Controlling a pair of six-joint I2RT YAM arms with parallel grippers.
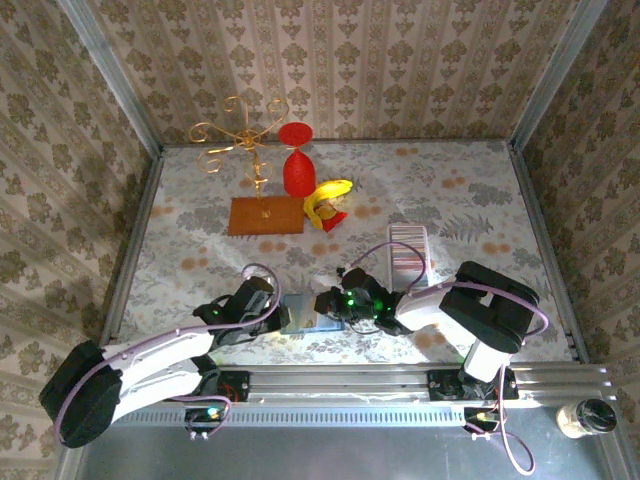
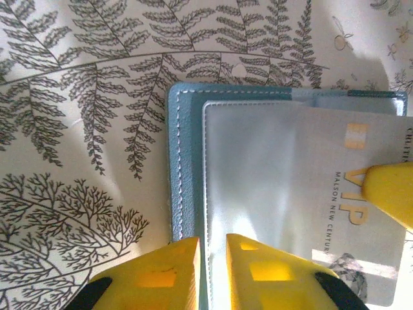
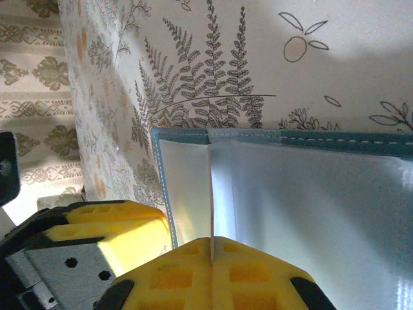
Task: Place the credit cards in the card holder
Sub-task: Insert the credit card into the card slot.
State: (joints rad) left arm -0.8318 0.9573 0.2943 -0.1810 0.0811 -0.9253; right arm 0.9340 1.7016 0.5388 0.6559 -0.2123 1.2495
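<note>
Two robot arms meet over a small teal-blue pouch [image 1: 300, 313] lying close to the near edge of a cloth-covered table [image 1: 480, 190], just beyond the metal rail [image 1: 340, 378] that carries their bases. The right gripper [image 3: 211, 248] has its yellow fingers pressed together on a thin, pale credit card [image 2: 322, 213] printed "VIP", which appears edge-on from the right wrist. The card is held at the pouch, over its glossy clear sleeve [image 2: 258, 181]. The left gripper [image 2: 211, 248] faces it from the pouch's other side. Its blocky yellow fingers [image 2: 155, 278] stand a narrow gap apart, with the sleeve's stitched edge running into the gap.

A long silvery tray with a striped, ribbed look lies farther back and to the right, apart from the pouch, with bare fern-and-flower cloth between them.

Toward the far left-centre stand a gold wire ornament [image 1: 243, 140] on a brown board [image 1: 265, 215], a red hourglass-shaped piece [image 1: 295, 165] and a yellow banana [image 1: 330, 192]. Patterned wallpaper walls [image 1: 350, 60] close three sides.
</note>
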